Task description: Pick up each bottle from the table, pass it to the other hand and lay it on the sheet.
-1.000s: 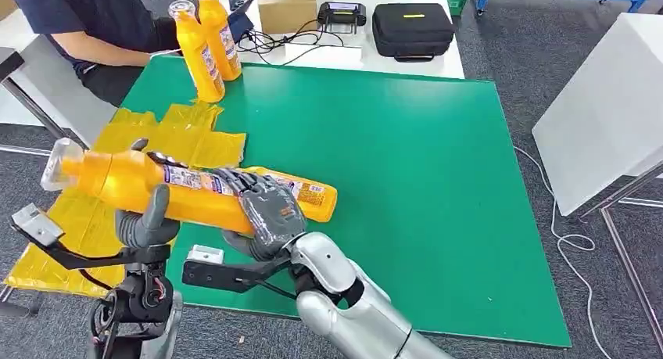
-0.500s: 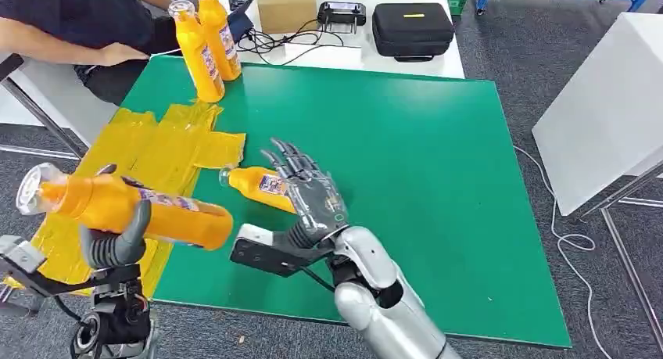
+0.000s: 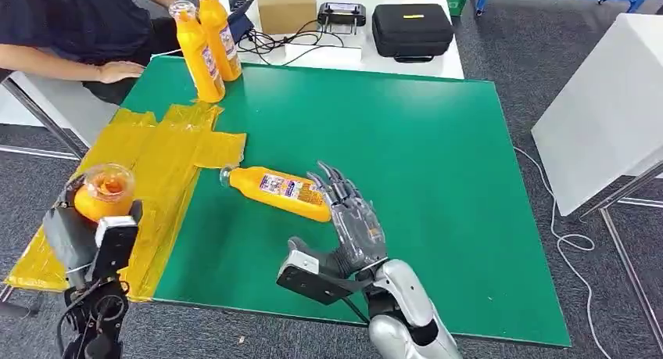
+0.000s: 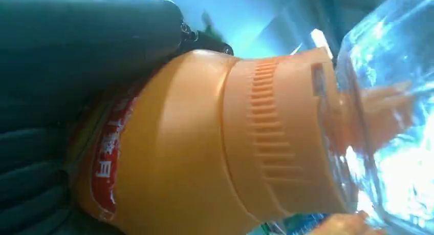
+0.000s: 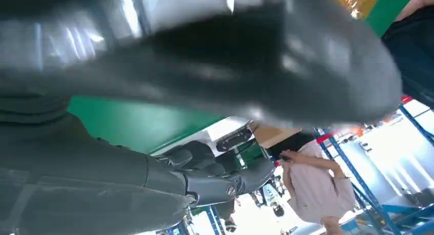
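A: The left hand [image 3: 82, 234] grips an orange bottle [image 3: 103, 193], its clear cap turned toward the camera. In the wrist view, the bottle's shoulder and ribbed collar [image 4: 266, 143] sit right against the hand. It hangs over the yellow sheet [image 3: 148, 159], near the table's front left corner.

B: So the laying-down is the step in hand?

A: I judge so. To do it well, tip the bottle flat, lower it until its side rests on the sheet, then let go, so it does not roll off the left edge.

B: And the right hand?

A: The right hand [image 3: 352, 222] is empty, fingers spread and straight, above the green table [image 3: 438, 179] toward the front edge. A second bottle [image 3: 277, 191] lies on its side just beside those fingertips, cap pointing at the sheet; I cannot tell whether they touch.

B: Anything farther out?

A: Two more bottles [image 3: 209, 50] stand upright at the far left corner, past the sheet. A person's arm [image 3: 70, 62] rests by that corner.
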Motion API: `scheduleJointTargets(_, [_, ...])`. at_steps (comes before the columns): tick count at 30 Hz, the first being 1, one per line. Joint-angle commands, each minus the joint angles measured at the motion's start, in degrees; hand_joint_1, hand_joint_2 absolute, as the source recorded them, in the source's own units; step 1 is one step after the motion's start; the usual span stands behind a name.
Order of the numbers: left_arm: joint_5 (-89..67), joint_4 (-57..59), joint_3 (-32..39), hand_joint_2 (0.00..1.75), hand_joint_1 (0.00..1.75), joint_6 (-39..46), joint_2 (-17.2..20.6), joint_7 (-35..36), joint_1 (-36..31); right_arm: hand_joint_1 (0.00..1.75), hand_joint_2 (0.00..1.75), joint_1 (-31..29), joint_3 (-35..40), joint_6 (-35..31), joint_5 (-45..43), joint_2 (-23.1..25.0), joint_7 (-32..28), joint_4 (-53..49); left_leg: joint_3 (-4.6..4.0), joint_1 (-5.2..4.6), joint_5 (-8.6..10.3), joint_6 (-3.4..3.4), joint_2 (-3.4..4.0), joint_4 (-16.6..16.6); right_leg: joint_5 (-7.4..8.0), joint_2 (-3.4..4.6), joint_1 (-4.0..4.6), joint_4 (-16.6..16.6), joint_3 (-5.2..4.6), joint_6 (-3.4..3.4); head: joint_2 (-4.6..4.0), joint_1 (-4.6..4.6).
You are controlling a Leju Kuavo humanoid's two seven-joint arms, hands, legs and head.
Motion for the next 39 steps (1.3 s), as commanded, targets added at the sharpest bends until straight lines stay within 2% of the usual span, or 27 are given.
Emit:
scheduleJointTargets(1, [-20.8, 17.6, 1.5, 1.75, 1.75, 2.5, -0.7, -0.3, -7.5, 0.0, 0.0, -2.3, 0.6, 0.8, -2.1, -2.1, 0.0, 1.3, 0.31, 0.05, -0.03, -0.11, -0.15, -0.1, -0.09, -0.04, 0.03, -0.1, 0.41, -0.08, -0.02, 0.02])
scheduleJointTargets(6, [-29.6, 22.2, 3.2, 1.75, 1.75, 2.5, -2.4, -0.1, -9.8, 0.0, 0.0, -3.9, 1.0, 1.4, -2.8, -1.9, 0.0, 2.6, 0.17, 0.0, 0.0, -0.07, -0.06, -0.1, -0.03, 0.01, 0.0, -0.1, 0.25, -0.05, -0.02, 0.0])
scheduleJointTargets(8, [-39.4, 25.7, 1.6, 1.75, 1.75, 2.5, -1.7, 4.9, -12.4, 0.0, 0.0, -6.1, 1.8, 1.7, -4.1, -1.7, -0.3, 4.9, 0.15, 0.0, 0.0, -0.06, -0.04, -0.1, -0.02, 0.03, -0.01, -0.1, 0.22, -0.04, -0.02, 0.02])
scheduleJointTargets(9, [-39.7, 26.9, 1.0, 1.75, 1.75, 2.5, -1.4, 5.6, -13.0, 0.0, 0.0, -6.4, 1.9, 1.6, -4.2, -1.7, -0.3, 5.0, 0.18, 0.02, 0.0, -0.09, -0.07, 0.0, -0.03, 0.02, 0.02, -0.1, 0.27, -0.06, 0.0, 0.02])
scheduleJointTargets(10, [-38.8, 29.4, -2.5, 1.75, 1.75, 2.5, 0.2, 8.8, -14.3, 0.0, 0.0, -7.0, 2.2, 1.6, -4.6, -1.5, -0.2, 5.4, 0.3, 0.06, -0.03, -0.13, -0.05, -0.1, -0.05, 0.07, 0.05, -0.1, 0.4, -0.1, 0.0, -0.02])
scheduleJointTargets(12, [-41.1, 32.1, -3.0, 1.75, 1.75, 2.5, 0.4, 11.0, -15.6, 0.0, 0.0, -7.5, 2.1, 1.6, -4.9, -1.4, -0.1, 5.7, 0.26, 0.05, 0.01, -0.14, -0.17, -0.1, -0.06, -0.05, 0.04, -0.1, 0.38, -0.11, 0.0, 0.02])
scheduleJointTargets(14, [-44.7, 36.2, -6.5, 1.75, 1.75, 2.5, 2.2, 16.0, -17.1, 0.0, 0.0, -8.3, 2.4, 1.8, -5.5, -1.1, -0.1, 6.4, 0.28, 0.04, -0.01, -0.12, -0.09, -0.1, -0.06, 0.03, 0.03, -0.1, 0.38, -0.1, 0.0, 0.0])
scheduleJointTargets(15, [-45.2, 36.8, -7.0, 1.75, 1.61, 2.5, 2.5, 17.2, -17.3, 0.0, 0.0, -8.5, 2.5, 1.8, -5.6, -1.1, -0.1, 6.6, 0.19, 0.03, 0.01, -0.09, 0.0, -0.1, -0.01, 0.09, 0.03, -0.1, 0.26, -0.07, -0.02, 0.02])
scheduleJointTargets(16, [-45.5, 39.1, -9.4, 1.75, 0.59, 2.5, 4.0, 20.8, -17.5, 0.0, 0.0, -8.9, 2.6, 2.0, -5.9, -0.8, -0.1, 7.0, 0.27, 0.06, -0.02, -0.12, 0.0, -0.1, -0.03, 0.13, 0.06, -0.1, 0.36, -0.09, -0.02, 0.0])
scheduleJointTargets(17, [-45.5, 40.2, -10.2, 1.75, 0.0, 2.5, 4.3, 22.4, -17.7, 0.0, 0.0, -9.2, 2.7, 2.1, -6.1, -0.7, -0.1, 7.4, 0.35, 0.06, -0.04, -0.13, 0.02, -0.1, -0.05, 0.15, 0.06, -0.1, 0.44, -0.1, -0.02, 0.0])
scheduleJointTargets(20, [-45.0, 43.5, -10.3, 1.75, 0.0, 2.5, 5.1, 23.4, -18.5, 0.0, 0.0, -9.9, 2.9, 2.3, -6.5, -0.4, -0.3, 8.1, 0.58, 0.11, -0.1, -0.22, 0.1, -0.1, -0.12, 0.29, 0.1, -0.2, 0.68, -0.16, -0.02, 0.02])
scheduleJointTargets(22, [-44.4, 46.4, -9.6, 1.75, 0.0, 2.5, 5.3, 24.1, -19.1, 0.0, 0.0, -10.4, 3.0, 2.4, -6.5, -0.3, -0.3, 8.6, 0.2, 0.03, 0.02, -0.09, 0.1, 0.0, -0.01, 0.17, 0.03, 0.0, 0.28, -0.06, 0.0, 0.02])
scheduleJointTargets(23, [-43.2, 47.2, -9.2, 1.75, 0.0, 2.5, 5.5, 22.9, -19.5, 0.0, 0.0, -10.7, 2.8, 2.5, -6.6, -0.2, -0.3, 9.0, 0.33, 0.07, -0.03, -0.14, 0.12, -0.1, -0.05, 0.23, 0.07, -0.1, 0.42, -0.1, -0.02, 0.0])
scheduleJointTargets(30, [-43.1, 46.6, -8.8, 1.75, 0.0, 2.5, 6.1, 22.4, -18.7, 0.0, 0.0, -12.5, 2.3, 3.7, -7.5, 0.4, -1.2, 11.1, 0.25, 0.07, -0.02, -0.13, 0.11, 0.0, -0.04, 0.23, 0.06, 0.0, 0.33, -0.09, -0.02, 0.02])
scheduleJointTargets(31, [-42.6, 46.8, -8.6, 0.0, 0.0, 2.5, 5.9, 22.2, -18.7, 0.0, 0.0, -13.2, 2.3, 4.3, -7.5, 0.7, -1.2, 11.7, 0.31, 0.09, -0.04, -0.15, 0.12, 0.0, -0.05, 0.25, 0.08, 0.0, 0.39, -0.11, -0.02, 0.0])
scheduleJointTargets(36, [-42.5, 47.6, -8.5, 0.0, 0.0, 2.5, 6.0, 22.0, -18.5, 0.0, 0.0, -13.8, 2.2, 4.6, -7.4, 0.9, -1.1, 12.4, 0.09, 0.02, 0.04, -0.08, 0.08, 0.0, 0.0, 0.15, 0.02, 0.0, 0.17, -0.05, 0.0, 0.02])
scheduleJointTargets(39, [-39.3, 48.1, -6.6, 0.0, 0.0, 2.5, 5.4, 20.0, -18.6, 0.0, 0.0, -14.5, 1.9, 5.0, -7.2, 1.1, -1.2, 13.6, 0.27, 0.08, -0.03, -0.14, 0.08, 0.0, -0.06, 0.2, 0.07, 0.0, 0.37, -0.1, 0.0, 0.02])
